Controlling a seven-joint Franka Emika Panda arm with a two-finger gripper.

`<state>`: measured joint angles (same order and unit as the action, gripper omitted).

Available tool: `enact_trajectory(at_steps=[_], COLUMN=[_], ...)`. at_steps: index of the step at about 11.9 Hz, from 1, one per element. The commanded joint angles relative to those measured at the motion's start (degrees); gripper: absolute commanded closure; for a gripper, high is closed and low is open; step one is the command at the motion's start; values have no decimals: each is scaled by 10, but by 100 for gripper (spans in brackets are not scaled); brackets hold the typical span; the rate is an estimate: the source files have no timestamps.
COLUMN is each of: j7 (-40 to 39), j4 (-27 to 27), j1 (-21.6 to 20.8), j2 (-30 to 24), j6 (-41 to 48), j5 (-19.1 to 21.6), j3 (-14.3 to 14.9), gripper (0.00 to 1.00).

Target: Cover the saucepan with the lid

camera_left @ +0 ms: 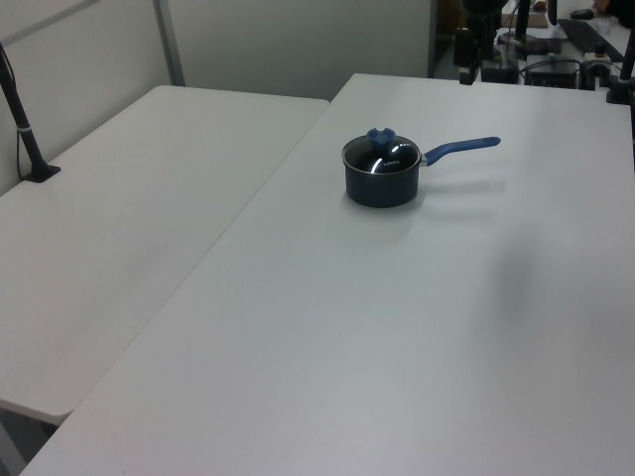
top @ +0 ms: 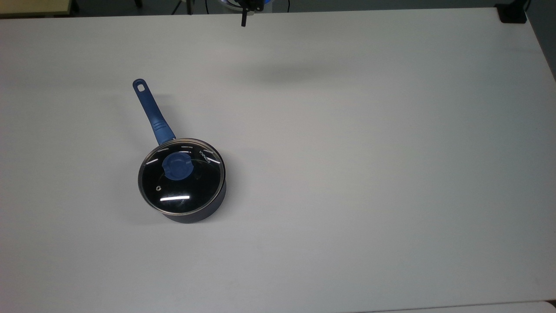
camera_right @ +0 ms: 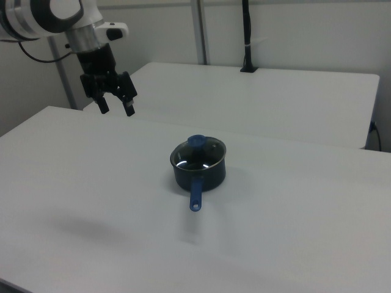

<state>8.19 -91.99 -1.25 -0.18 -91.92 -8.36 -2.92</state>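
A: The lid [top: 181,177] sits flat on the saucepan [top: 195,213], metal rim all the way round the pot's edge, left of centre in the top view.

B: Blue knob [top: 177,165] in the middle of the glass, and a small steam vent [top: 158,188] toward the lower left of the disc in the top view.

A: The pan's long blue handle [top: 152,112] runs toward the upper left of the top view, with the hole at its far end.

B: In the right view the same handle [camera_right: 195,194] points down toward the bottom of the frame, and the lid's knob [camera_right: 196,142] stands on top of the pot [camera_right: 200,173].

A: And the gripper [camera_right: 114,104]? Upper left of the right view, up in the air, well apart from the pan.

B: Jaws spread wide, nothing between them, fingers pointing down at the desk [camera_right: 293,213].

A: In the left view the pan [camera_left: 379,185] sits in the upper middle on the white desk [camera_left: 377,327], handle [camera_left: 459,149] off to the right of the frame.

B: A second desk [camera_left: 119,198] stands alongside, on the left of the left view.
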Motion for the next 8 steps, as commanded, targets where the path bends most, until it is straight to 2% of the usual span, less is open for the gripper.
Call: enact_trajectory(at_steps=[1,8], j7=[-68,-63], j4=[-11,-8], j1=[-2,-2], j2=[-18,-11], j6=[-20,-20], j5=[19,26], j3=[36,36], gripper=[0,0])
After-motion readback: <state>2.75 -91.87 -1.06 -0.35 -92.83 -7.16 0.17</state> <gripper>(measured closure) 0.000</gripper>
